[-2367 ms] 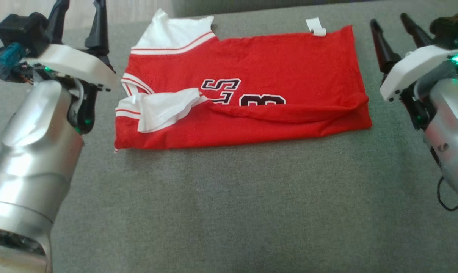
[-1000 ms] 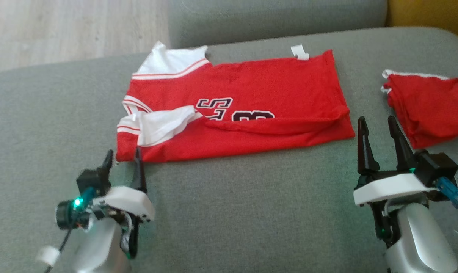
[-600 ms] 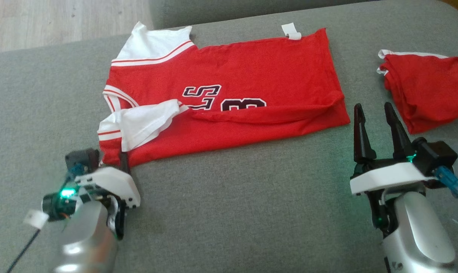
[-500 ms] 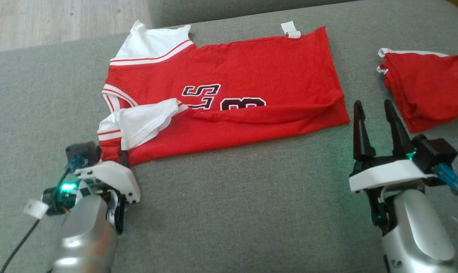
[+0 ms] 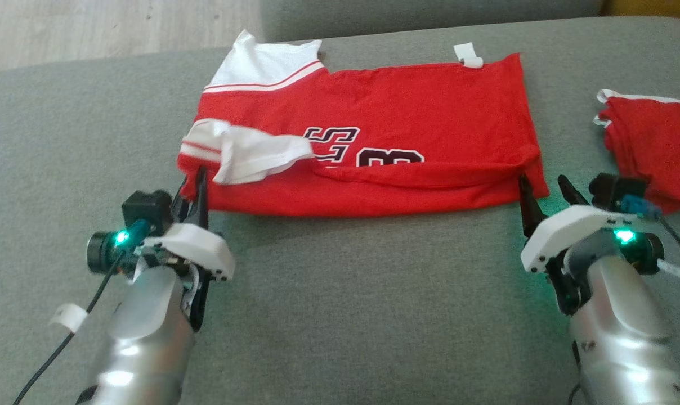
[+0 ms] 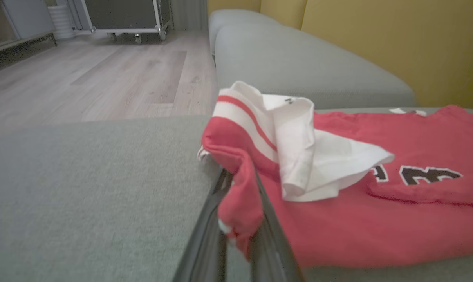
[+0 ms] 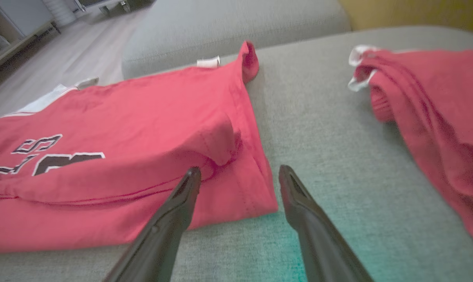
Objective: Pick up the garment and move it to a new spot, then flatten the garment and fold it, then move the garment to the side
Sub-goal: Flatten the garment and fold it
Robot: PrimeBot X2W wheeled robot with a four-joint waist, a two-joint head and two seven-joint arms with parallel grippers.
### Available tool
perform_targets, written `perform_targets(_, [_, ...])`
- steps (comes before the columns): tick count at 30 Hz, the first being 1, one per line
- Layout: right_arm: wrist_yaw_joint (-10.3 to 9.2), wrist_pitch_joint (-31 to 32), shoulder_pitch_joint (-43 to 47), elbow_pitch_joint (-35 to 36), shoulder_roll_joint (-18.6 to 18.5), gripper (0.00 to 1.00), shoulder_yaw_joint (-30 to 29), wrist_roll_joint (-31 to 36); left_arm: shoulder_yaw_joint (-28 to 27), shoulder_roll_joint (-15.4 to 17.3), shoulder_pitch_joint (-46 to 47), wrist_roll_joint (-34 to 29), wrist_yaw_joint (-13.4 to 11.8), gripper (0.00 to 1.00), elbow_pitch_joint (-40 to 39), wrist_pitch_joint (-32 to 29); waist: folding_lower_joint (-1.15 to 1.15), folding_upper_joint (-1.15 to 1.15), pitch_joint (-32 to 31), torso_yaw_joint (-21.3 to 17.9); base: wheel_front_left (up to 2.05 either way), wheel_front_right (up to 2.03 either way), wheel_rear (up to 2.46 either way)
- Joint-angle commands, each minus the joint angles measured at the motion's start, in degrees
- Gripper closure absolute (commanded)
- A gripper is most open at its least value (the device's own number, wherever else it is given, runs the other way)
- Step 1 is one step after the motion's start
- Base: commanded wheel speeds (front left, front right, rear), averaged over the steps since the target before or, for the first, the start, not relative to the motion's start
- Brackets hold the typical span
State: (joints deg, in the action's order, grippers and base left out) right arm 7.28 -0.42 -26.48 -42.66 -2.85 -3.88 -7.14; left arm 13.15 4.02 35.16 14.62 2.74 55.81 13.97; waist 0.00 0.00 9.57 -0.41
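Left gripper [image 6: 239, 196] clamped on shirt [image 5: 419, 118] corner, cloth bunched between its fingers. Right gripper [image 7: 239, 174] open, other near corner between its tips. I'd close it deep over the hem, then lift both evenly.

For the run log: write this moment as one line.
left gripper: shut on jersey corner | right gripper: open, astride other near corner | jersey: part-folded on couch

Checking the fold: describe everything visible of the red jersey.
The red jersey is soft cloth with white red-striped sleeves, black lettering and a white tag. It lies folded on the grey cushion, one sleeve flopped over. The left tool pinches its near-left corner; the open right tool is at its near-right corner.
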Motion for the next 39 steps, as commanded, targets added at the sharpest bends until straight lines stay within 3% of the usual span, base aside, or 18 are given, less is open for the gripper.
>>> perform_targets(1, [0.21, 1.3, -3.5, -1.1, 0.0, 0.0, 0.6, -0.2, -0.9, 1.0, 2.0, -0.5, 0.5, 1.0, -3.4, 0.9, 0.0, 0.0, 0.1, 0.8, 0.0, 0.0, 0.0])
perform_targets(7, [0.21, 5.4, -9.4, -10.2, 0.0, 0.0, -4.5, 7.7, 0.0, 0.3, 0.2, -1.2, 0.8, 1.0, -9.8, 1.0, 0.0, 0.0, 0.9, 2.1, 0.0, 0.0, 0.0])
perform_targets(14, [0.21, 8.1, -13.5, -16.0, 0.0, 0.0, -10.3, 17.5, 1.1, -0.1, -0.4, -1.4, 1.0, 1.0, -11.2, 1.0, 0.0, 0.0, 1.9, 3.4, 0.0, 0.0, 0.0])
perform_targets(15, [0.21, 8.5, -14.0, -16.9, 0.0, 0.16, -10.3, 17.9, 1.2, -0.2, -0.4, -1.3, 1.0, 1.0, -11.0, 1.0, 0.0, 0.0, 2.0, 3.6, 0.0, 0.0, 0.0])
perform_targets(16, [0.21, 8.5, -14.5, -17.5, 0.0, 0.9, -10.4, 18.5, 1.2, -0.2, -0.4, -1.3, 1.0, 1.0, -10.7, 1.0, 0.0, 0.0, 2.1, 3.6, 0.0, 0.0, 0.0])
perform_targets(17, [0.21, 8.5, -14.9, -18.0, 0.0, 1.0, -10.3, 19.1, 1.3, -0.2, -0.3, -1.2, 1.0, 1.0, -10.4, 1.0, 0.0, 0.0, 2.1, 3.7, 0.0, 0.0, 0.0])
perform_targets(27, [0.21, 6.8, -17.6, -21.5, -0.5, 1.0, -9.6, 17.9, 0.6, 1.2, -1.9, -0.5, 0.6, 1.0, -6.7, 1.0, 0.0, 0.0, -1.5, 2.4, 0.0, 0.0, 0.0])
perform_targets(35, [0.21, 6.6, -15.1, -24.9, -2.2, 1.0, -7.1, 10.8, 0.5, 1.8, -5.8, 0.7, 1.1, 1.0, -4.5, 1.0, 0.0, 0.0, -7.2, 1.1, 0.0, 0.0, 0.0])
perform_targets(39, [0.21, 7.0, -11.8, -25.6, -2.0, 1.0, -3.0, 5.8, 0.9, 2.5, -8.9, 1.1, 1.4, 1.0, -4.1, 0.8, 0.0, 0.0, -10.7, 0.7, 0.0, 0.0, 0.0])
